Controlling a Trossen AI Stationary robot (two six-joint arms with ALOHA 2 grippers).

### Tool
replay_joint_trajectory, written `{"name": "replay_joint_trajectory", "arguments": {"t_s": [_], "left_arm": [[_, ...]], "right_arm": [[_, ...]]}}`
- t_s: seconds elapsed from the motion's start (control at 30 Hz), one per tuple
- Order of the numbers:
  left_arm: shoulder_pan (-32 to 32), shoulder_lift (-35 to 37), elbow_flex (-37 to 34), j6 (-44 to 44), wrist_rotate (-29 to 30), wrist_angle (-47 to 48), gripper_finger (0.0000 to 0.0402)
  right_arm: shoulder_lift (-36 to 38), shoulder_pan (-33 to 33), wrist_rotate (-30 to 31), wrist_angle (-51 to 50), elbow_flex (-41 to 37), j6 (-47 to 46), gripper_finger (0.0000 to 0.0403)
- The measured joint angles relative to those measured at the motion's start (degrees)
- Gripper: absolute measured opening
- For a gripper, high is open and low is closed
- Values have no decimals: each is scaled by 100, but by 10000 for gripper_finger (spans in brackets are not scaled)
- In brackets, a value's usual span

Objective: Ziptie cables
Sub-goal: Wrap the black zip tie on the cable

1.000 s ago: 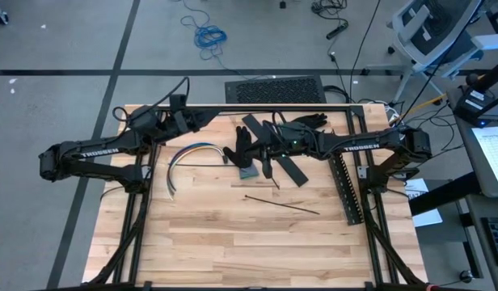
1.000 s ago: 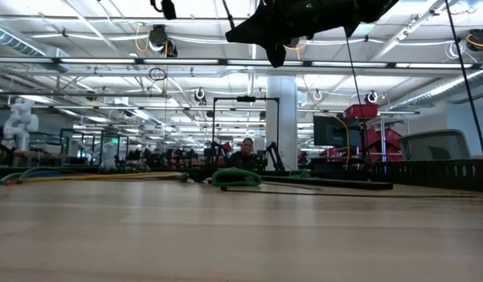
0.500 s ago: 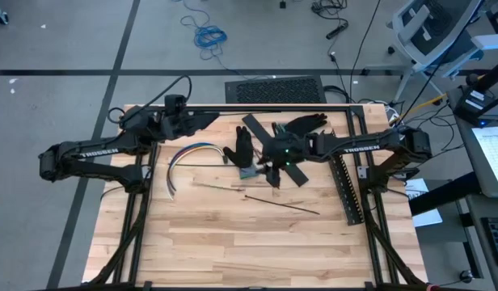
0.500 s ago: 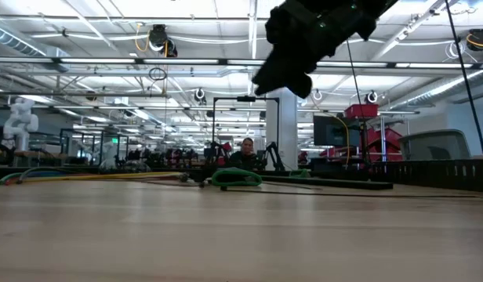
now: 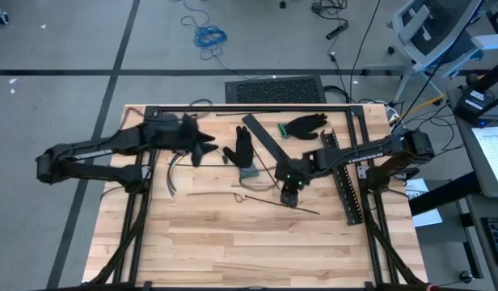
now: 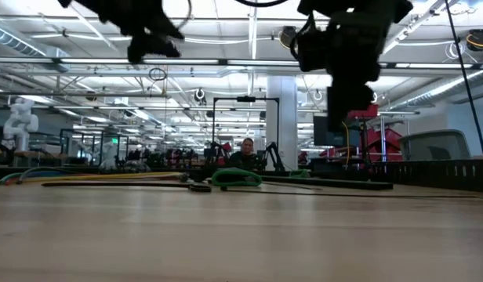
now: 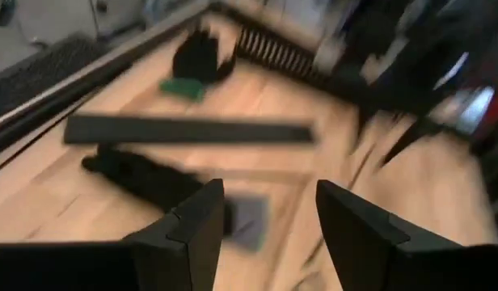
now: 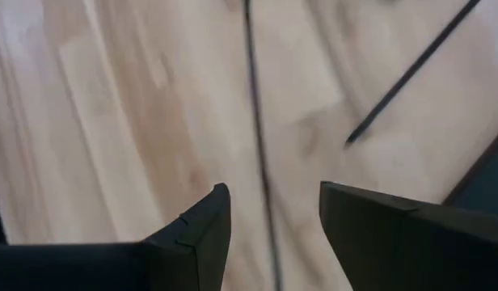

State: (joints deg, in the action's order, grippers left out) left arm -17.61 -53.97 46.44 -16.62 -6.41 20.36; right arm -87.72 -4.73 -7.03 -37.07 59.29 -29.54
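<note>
Two grippers hung above the wooden table (image 5: 233, 242), and we saw both with fingers spread and nothing between them. The left gripper (image 5: 207, 147) hovered at the far left, over the right end of the cables (image 5: 170, 171), which lay curved on the wood beneath it. The right gripper (image 5: 289, 192) pointed down near the table's middle, over a thin black stick (image 5: 281, 204). A black glove (image 5: 242, 148) lay between the two, and a black slotted strip (image 5: 346, 186) lay at the right.
</note>
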Motion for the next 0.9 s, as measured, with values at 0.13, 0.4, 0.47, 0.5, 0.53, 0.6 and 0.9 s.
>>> {"name": "replay_joint_trajectory", "arguments": {"t_s": [0.13,0.4,0.47,0.5,0.53,0.6,0.9], "left_arm": [[-136,-965,0,602,-126,406,191],[-670,-2751,15,-1347,-220,271,191],[-717,-3020,129,-1258,-372,293,191],[-706,-3109,213,-884,-467,343,191],[-642,-3175,336,-451,-515,490,191],[-492,-3273,674,491,-430,915,191],[-29,-3539,1922,4796,2038,1884,191]], "right_arm": [[0,-392,-5,-374,0,-419,178],[0,-678,613,-635,0,-712,178],[0,-664,851,-782,0,-519,178],[0,-654,941,-855,0,-391,178],[0,-648,1015,-912,0,-260,178],[0,-614,1044,-953,0,11,178],[0,-574,994,-1127,0,626,178]]}}
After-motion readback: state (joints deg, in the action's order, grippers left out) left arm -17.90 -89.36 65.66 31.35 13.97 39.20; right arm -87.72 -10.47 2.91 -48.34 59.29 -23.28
